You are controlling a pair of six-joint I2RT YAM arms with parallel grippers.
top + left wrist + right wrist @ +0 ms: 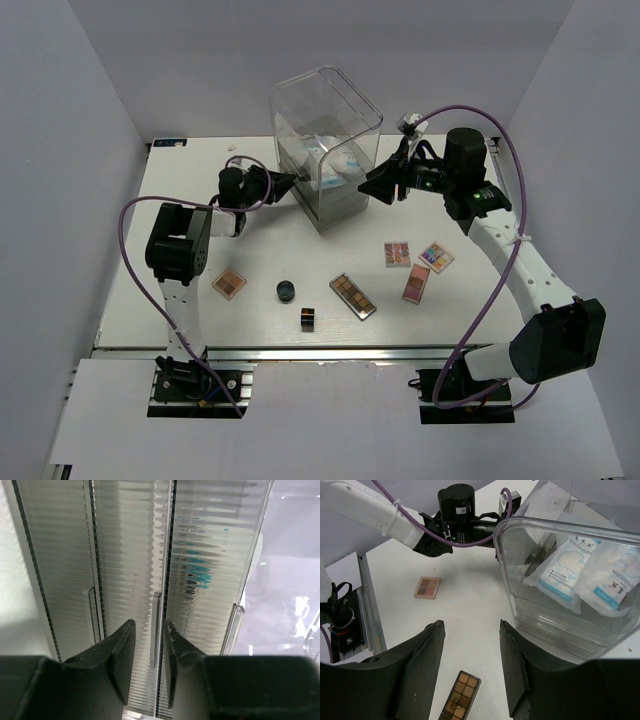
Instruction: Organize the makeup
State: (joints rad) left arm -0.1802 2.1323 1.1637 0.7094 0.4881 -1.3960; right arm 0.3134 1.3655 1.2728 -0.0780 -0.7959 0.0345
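— Left claw [149, 625]: fingers [125, 640] a narrow gap apart, straddling the thin clear drawer handle [155, 630]. I can't tell whether they touch it.
— Then pinch it squarely and pull straight out, no twist, or the light drawer box [345, 100] may slide.
— Right claw [471, 626] hangs spread and empty beside the box; it could steady it.
— And what's to be sorted?
— Two white packets [570, 570] sit inside; palettes [353, 296], black jar [287, 291] and dark cube [308, 318] lie on the table [290, 250], apart from the box.
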